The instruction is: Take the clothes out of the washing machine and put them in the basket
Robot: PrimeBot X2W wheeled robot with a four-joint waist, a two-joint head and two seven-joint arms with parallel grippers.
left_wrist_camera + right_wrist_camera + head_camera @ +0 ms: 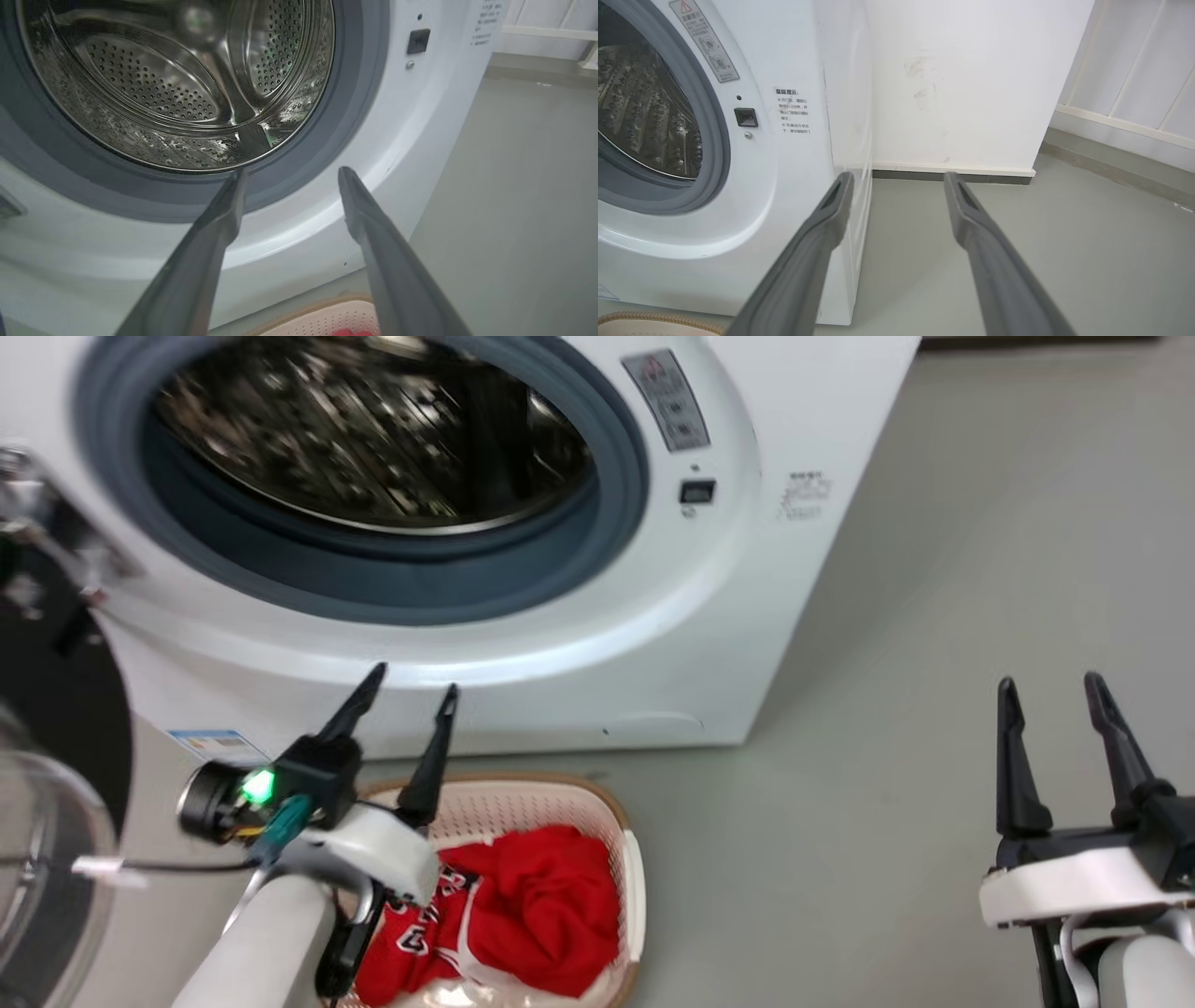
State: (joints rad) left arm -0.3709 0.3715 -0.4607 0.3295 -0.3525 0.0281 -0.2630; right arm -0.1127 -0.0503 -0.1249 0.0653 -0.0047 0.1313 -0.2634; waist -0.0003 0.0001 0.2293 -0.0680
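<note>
Clothes (541, 896), two red garments (one lettered in black and white), lie heaped in the basket (637, 882) just before the washing machine (653, 644), whose drum (163, 84) shows bare steel. Soft, light and limp, they would likely drape and trail if lifted, so a raised fold at the heap's middle seems the best hold. Left jaws, spread and empty, hover over the basket's rim; right jaws, likewise spread and empty, stand well apart

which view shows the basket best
The head view: most of the basket shows, rim and perforated wall, red clothes inside. The left wrist view catches a strip of rim at its bottom edge; the right wrist view, a corner.
</note>
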